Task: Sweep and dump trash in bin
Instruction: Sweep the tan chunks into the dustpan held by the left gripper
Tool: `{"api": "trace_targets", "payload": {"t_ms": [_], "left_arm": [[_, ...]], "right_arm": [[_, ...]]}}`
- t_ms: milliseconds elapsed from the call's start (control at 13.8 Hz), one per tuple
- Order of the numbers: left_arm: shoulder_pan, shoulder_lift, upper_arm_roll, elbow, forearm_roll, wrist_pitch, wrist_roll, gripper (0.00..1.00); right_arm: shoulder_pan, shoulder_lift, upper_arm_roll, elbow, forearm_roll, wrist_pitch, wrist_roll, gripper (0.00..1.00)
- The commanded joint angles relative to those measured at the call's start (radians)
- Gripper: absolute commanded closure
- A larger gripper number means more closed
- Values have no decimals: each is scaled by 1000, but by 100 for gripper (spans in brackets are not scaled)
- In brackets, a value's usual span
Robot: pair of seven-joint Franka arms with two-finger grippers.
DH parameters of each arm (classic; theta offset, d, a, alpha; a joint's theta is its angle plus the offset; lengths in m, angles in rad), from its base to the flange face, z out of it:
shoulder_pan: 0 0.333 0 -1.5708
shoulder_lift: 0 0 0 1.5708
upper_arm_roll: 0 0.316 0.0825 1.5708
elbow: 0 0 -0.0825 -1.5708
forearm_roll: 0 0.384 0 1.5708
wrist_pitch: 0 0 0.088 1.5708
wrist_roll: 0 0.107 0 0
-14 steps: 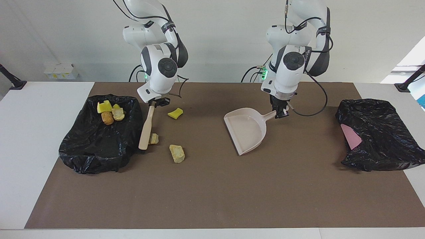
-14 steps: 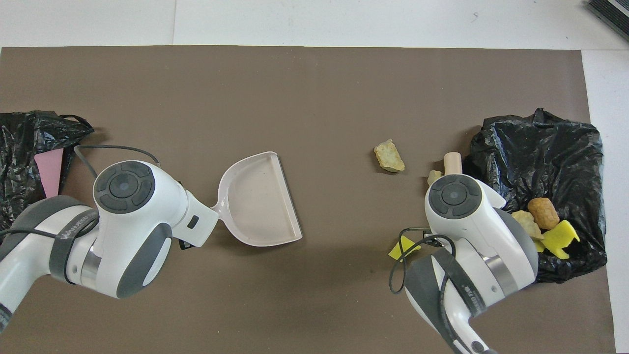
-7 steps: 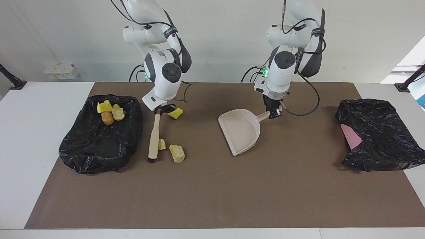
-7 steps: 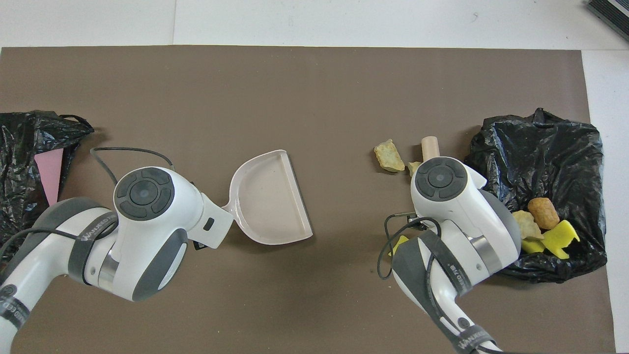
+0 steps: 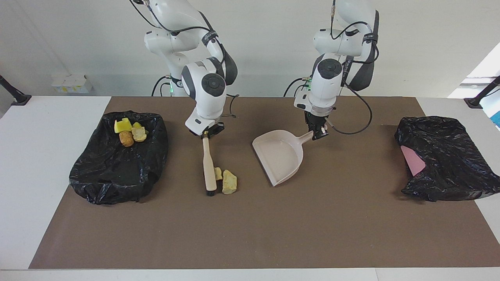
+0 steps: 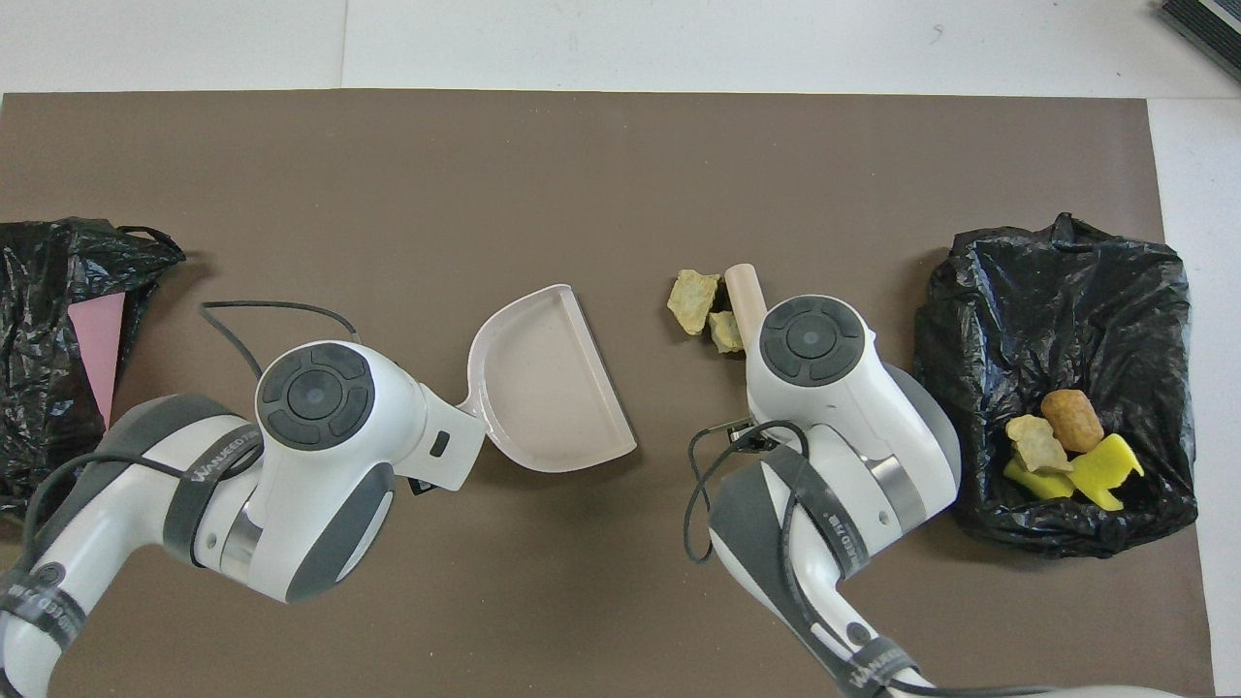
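My right gripper is shut on the top of a wooden-handled brush, whose dark bristle end rests on the brown mat. Two tan trash chunks lie against the brush on the side toward the dustpan; from above they show as chunks beside the brush end. My left gripper is shut on the handle of the beige dustpan, whose mouth faces the chunks across a short gap. Several more trash pieces lie on a black bag.
A second black bag with a pink patch sits at the left arm's end of the table. The brown mat covers the table's middle. Small white boxes stand by the wall.
My right gripper has swept the brush toward the dustpan, pushing the two tan chunks together ahead of it. My left gripper has brought the dustpan a little toward the brush.
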Motion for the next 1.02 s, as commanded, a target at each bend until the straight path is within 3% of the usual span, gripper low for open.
{"api": "trace_targets", "payload": {"t_ms": [0, 290, 944], "left_arm": [[-18, 10, 12, -15, 18, 60, -44, 100], [-21, 39, 11, -15, 18, 84, -50, 100], [-26, 64, 8, -17, 18, 166, 42, 100]], "right_arm": [[61, -29, 4, -18, 45, -4, -96, 100], [116, -65, 4, -53, 192, -12, -111, 100], [236, -83, 4, -6, 205, -84, 70, 100]]}}
